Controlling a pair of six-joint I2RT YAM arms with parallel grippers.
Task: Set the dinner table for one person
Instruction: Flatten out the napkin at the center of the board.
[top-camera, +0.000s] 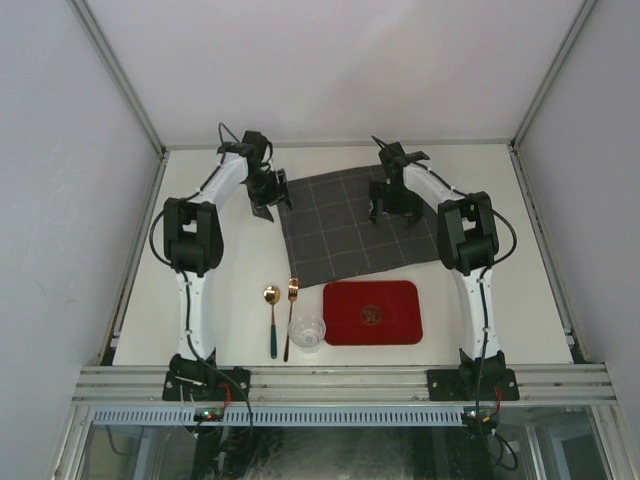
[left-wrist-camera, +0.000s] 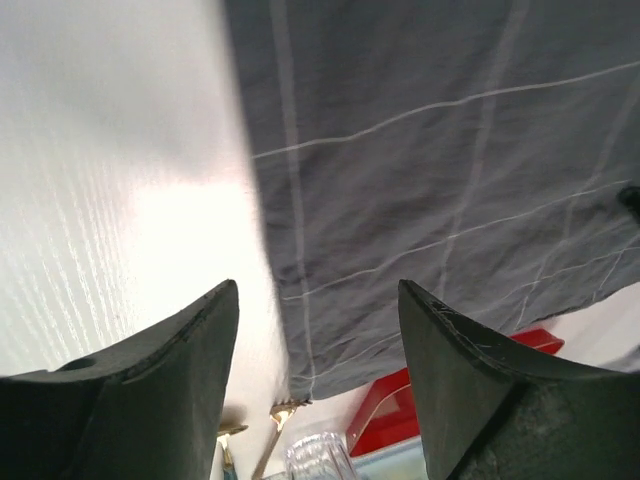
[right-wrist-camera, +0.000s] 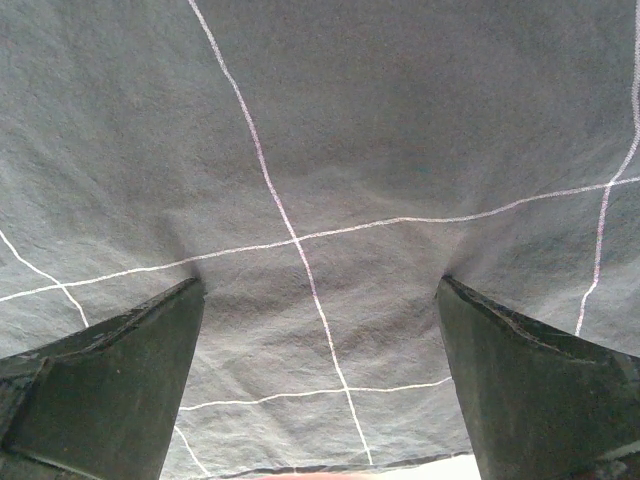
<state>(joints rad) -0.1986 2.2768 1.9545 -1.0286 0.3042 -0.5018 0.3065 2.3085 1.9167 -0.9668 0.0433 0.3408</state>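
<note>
Cloth, perhaps cotton, on dinner table

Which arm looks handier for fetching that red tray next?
Likely the right: the red tray lies on its side of the table, near its base, and its fingers are open, holding nothing. The left arm sits nearer the spoon and fork.
</note>
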